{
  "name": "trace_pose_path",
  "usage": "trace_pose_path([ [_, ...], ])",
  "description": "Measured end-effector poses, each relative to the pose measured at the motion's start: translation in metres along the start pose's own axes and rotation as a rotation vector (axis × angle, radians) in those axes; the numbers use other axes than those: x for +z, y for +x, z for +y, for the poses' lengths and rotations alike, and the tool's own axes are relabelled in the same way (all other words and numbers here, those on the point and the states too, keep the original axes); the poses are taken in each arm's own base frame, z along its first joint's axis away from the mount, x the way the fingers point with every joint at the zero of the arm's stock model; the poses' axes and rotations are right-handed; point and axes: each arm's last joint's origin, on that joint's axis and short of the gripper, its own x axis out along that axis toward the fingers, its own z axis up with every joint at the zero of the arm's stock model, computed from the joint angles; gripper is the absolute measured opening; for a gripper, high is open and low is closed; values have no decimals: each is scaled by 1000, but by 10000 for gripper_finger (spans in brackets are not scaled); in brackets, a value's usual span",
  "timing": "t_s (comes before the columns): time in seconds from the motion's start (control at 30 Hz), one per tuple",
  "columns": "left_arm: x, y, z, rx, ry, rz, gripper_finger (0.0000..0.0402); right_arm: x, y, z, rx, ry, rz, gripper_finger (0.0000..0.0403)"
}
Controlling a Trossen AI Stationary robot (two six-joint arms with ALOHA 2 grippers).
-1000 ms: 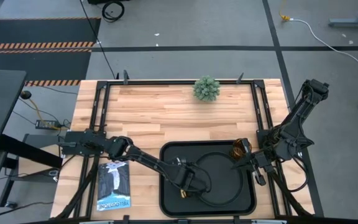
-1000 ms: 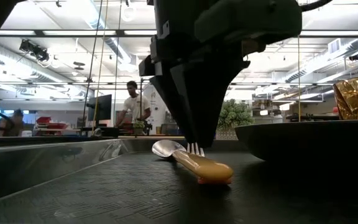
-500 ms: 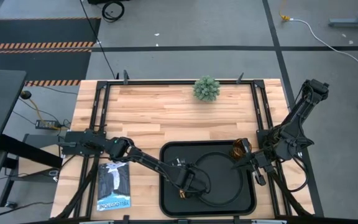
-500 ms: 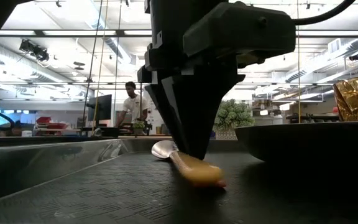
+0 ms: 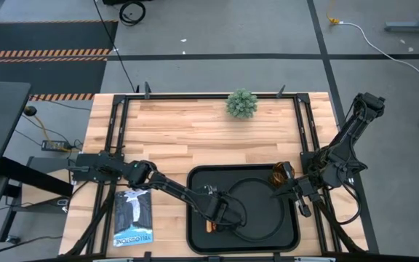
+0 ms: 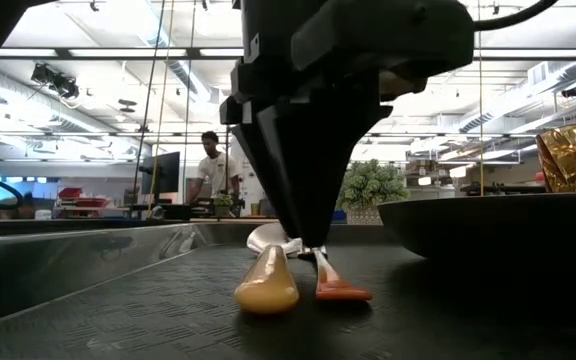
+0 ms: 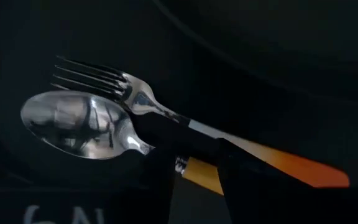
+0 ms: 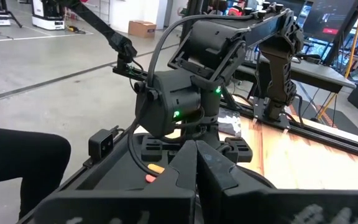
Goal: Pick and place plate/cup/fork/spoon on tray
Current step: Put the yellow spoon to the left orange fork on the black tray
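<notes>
Orange-handled spoon [image 7: 82, 126] and fork [image 7: 104, 78] lie side by side on the black tray [image 5: 196, 182] beside the plate [image 5: 260, 207].

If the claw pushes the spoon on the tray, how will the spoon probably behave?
The spoon looks stiff: polished metal bowl, solid orange handle. It would probably slide or pivot, not roll, since it lies flat on the tray. Its bowl comes right up to the fork, so a push from the left claw likely shifts both.

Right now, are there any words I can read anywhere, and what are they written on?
"YELLOWSTONE": that is my best reading of the white letters along the edge of the booklet lying on the table beside the tray. They read upside down in the high view and are rather blurred.
Nothing else is readable.
</notes>
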Motion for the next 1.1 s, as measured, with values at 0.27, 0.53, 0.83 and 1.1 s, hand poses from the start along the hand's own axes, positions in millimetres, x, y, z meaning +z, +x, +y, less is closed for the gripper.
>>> trace_pose_path([
  [0.27, 2, -15, 2, 34, -15, -77, 114, 0, 0, 0, 0, -8, 1, 7],
  [0.53, -6, -33, 14, 140, -29, -46, 85, -2, -1, 1, 3, -13, 19, 7],
  [0.83, -3, -40, 22, 239, 73, -110, 10, -12, -7, 6, -68, 9, 111, 5],
  [1.1, 4, -39, 34, 296, 158, -89, 7, -13, -24, 14, -156, 26, 106, 2],
])
